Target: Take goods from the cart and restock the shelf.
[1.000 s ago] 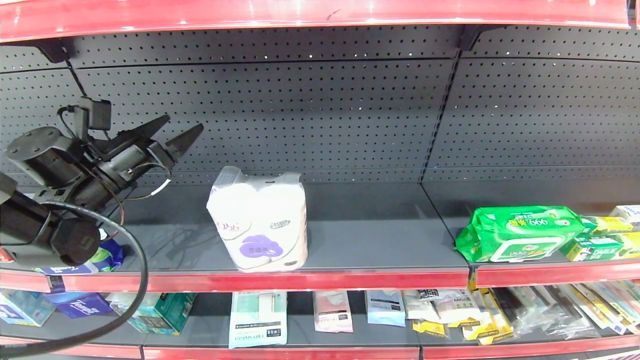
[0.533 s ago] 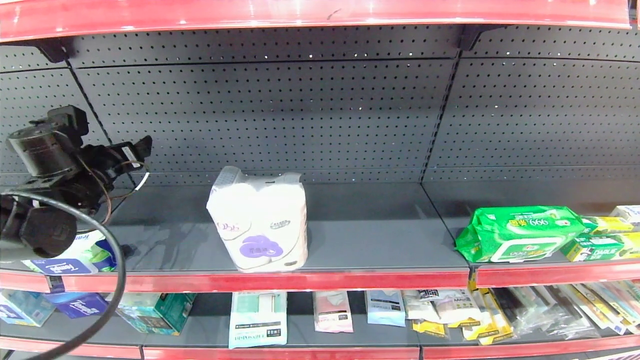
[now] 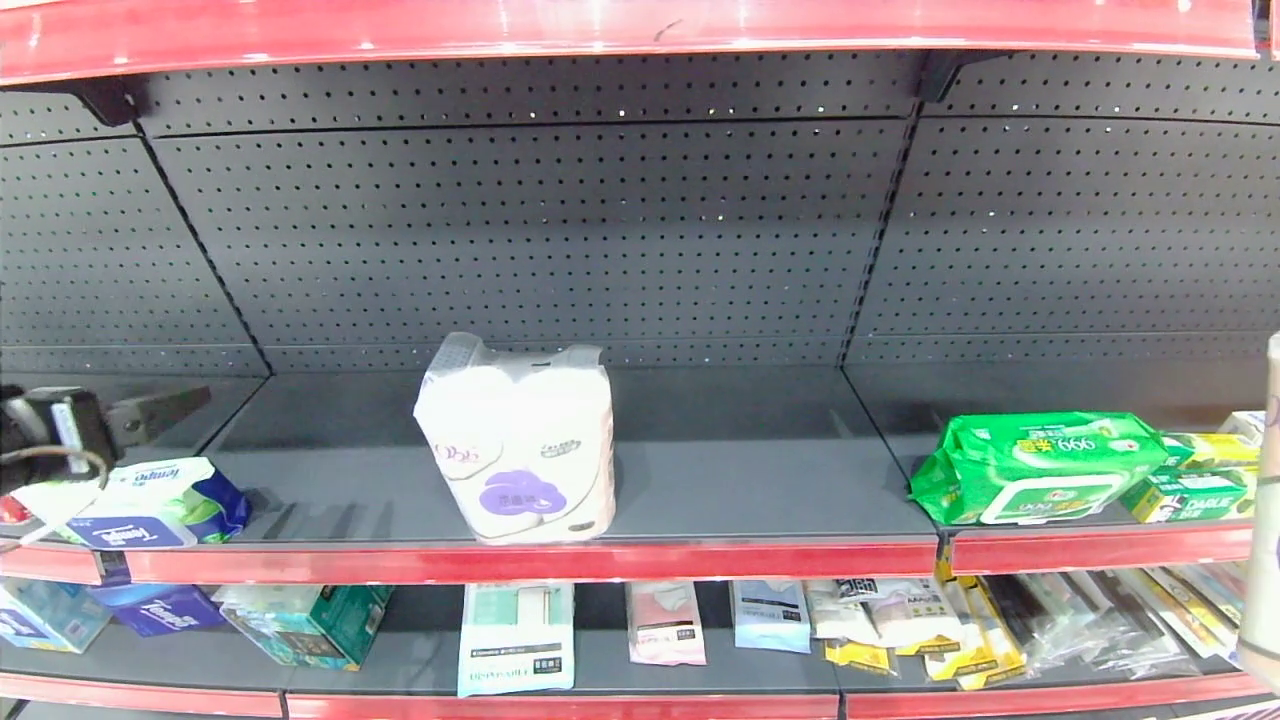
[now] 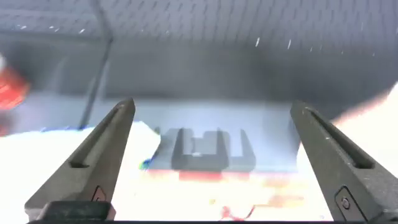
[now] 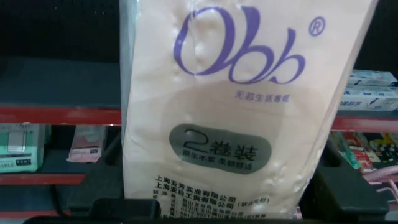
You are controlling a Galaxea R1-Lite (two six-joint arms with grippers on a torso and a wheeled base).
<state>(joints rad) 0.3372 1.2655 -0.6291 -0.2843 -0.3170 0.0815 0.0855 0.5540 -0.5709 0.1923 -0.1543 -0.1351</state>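
Observation:
A white toilet paper pack (image 3: 515, 440) with purple print stands upright at the front of the dark grey shelf (image 3: 740, 470). My left gripper (image 3: 150, 410) sits low at the far left edge of the shelf, above a blue tissue pack (image 3: 150, 500). In the left wrist view the left gripper (image 4: 213, 107) is open with nothing between its fingers. My right gripper (image 5: 217, 205) is shut on a second white paper pack (image 5: 242, 106) with purple lettering, its dark fingers (image 5: 102, 186) pressed against both sides. That held pack (image 3: 1262, 500) shows as a strip at the far right edge of the head view.
A green wet-wipes pack (image 3: 1040, 465) and yellow-green boxes (image 3: 1190, 480) lie on the right shelf section. The lower shelf (image 3: 600, 700) holds several flat packets and tissue boxes. Bare shelf lies on both sides of the standing pack. A perforated back panel (image 3: 560, 230) closes the rear.
My left arm has drawn back from above the shelf, down and to the left edge. The held white pack has come into the head view at the right edge.

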